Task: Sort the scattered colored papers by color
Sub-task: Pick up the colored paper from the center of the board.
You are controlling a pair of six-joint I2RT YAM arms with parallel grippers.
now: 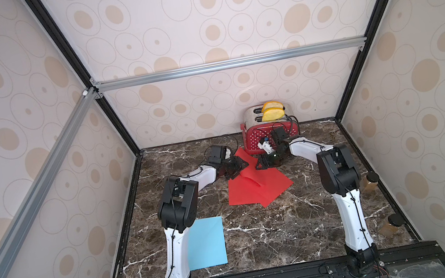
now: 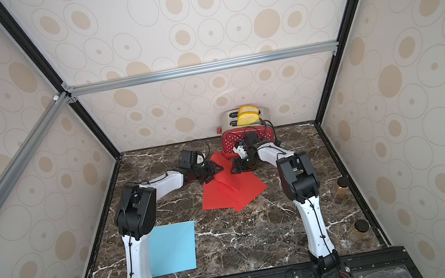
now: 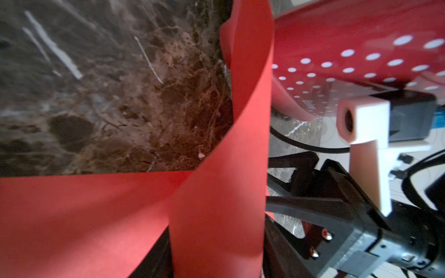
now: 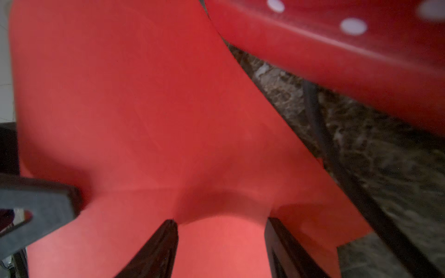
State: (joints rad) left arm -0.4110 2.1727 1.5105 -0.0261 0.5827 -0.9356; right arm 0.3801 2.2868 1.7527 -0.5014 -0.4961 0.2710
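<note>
Two hands flank one raised red paper (image 1: pixel 244 157): we find the right hand (image 1: pixel 260 165) released; the left hand (image 1: pixel 239 168), we cannot tell.

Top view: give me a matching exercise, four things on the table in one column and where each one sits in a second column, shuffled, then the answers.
Things
1. blue paper
2. red papers
3. toaster
4. jars

Places
A. at the back, yellow slices in its slots
B. near the front, on the robot's left, lying flat
C. on the robot's right side, standing upright
D. in the middle, overlapping, one sheet raised

Pairs: 1-B, 2-D, 3-A, 4-C
</note>
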